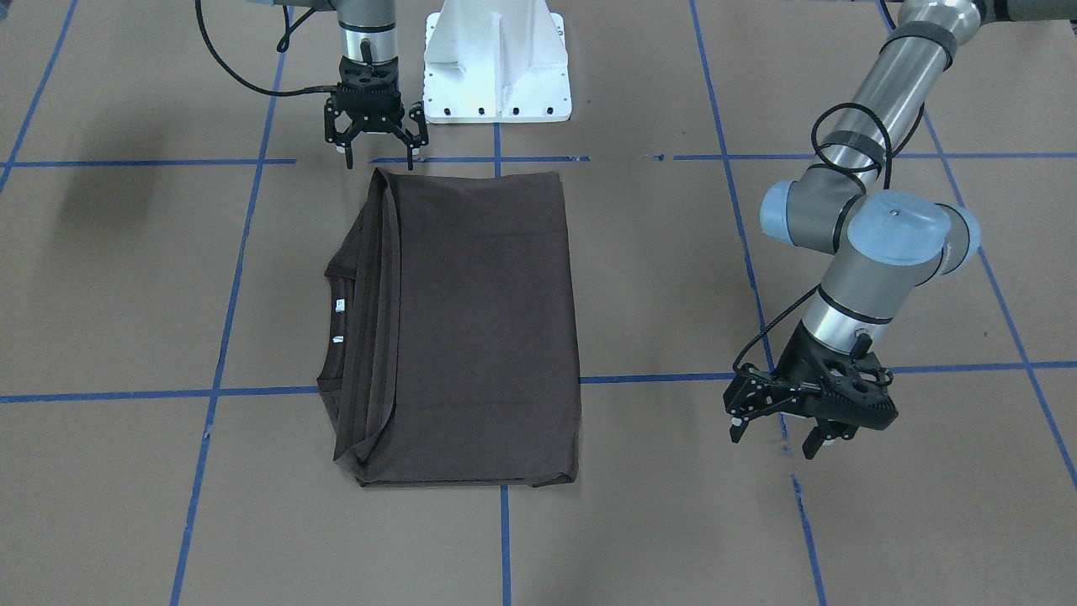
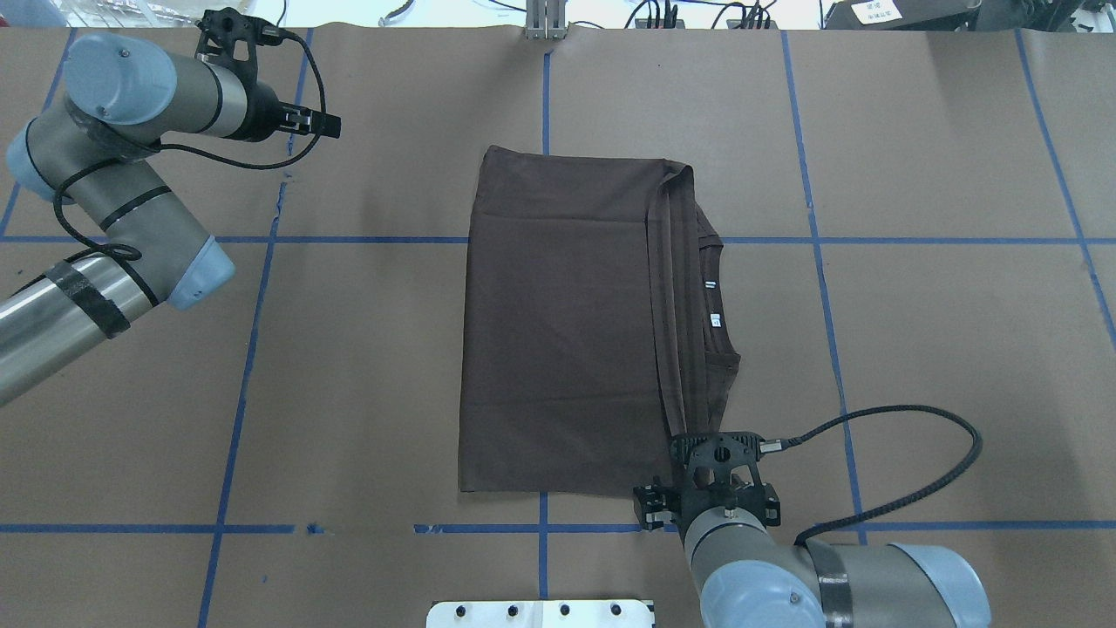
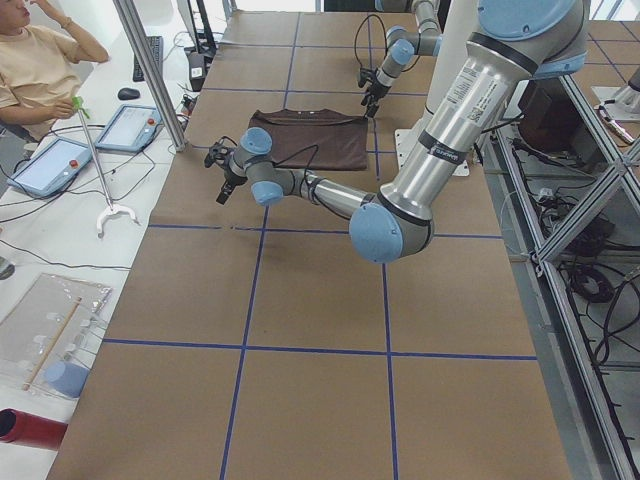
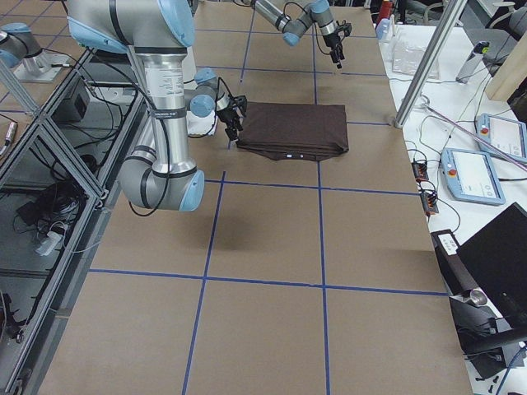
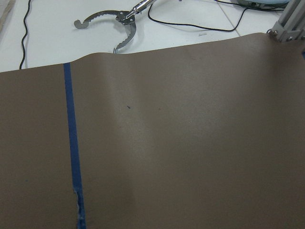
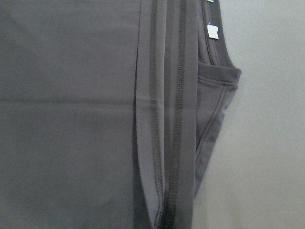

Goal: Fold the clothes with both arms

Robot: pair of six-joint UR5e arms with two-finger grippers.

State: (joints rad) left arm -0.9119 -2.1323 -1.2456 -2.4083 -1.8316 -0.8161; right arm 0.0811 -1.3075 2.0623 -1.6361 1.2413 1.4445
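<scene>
The dark brown T-shirt (image 1: 480,328) lies flat on the brown table, folded into a tall rectangle, with its collar (image 1: 336,328) and white neck tags on one long side. It also shows in the overhead view (image 2: 558,323) and fills the right wrist view (image 6: 71,119). My right gripper (image 1: 376,150) is open and empty, hovering at the shirt's corner nearest the robot base, on the collar side (image 2: 708,506). My left gripper (image 1: 776,439) is open and empty, well off the shirt's other side, near the far table edge (image 2: 327,125). The left wrist view shows mostly bare table.
The white robot base (image 1: 496,63) stands just behind the shirt. Blue tape lines (image 1: 505,539) grid the brown paper. Beyond the far edge lie a metal grabber tool (image 5: 114,24), cables, tablets (image 3: 125,128) and a seated operator (image 3: 40,70). A metal pole (image 3: 150,75) stands at the middle of the table's far edge.
</scene>
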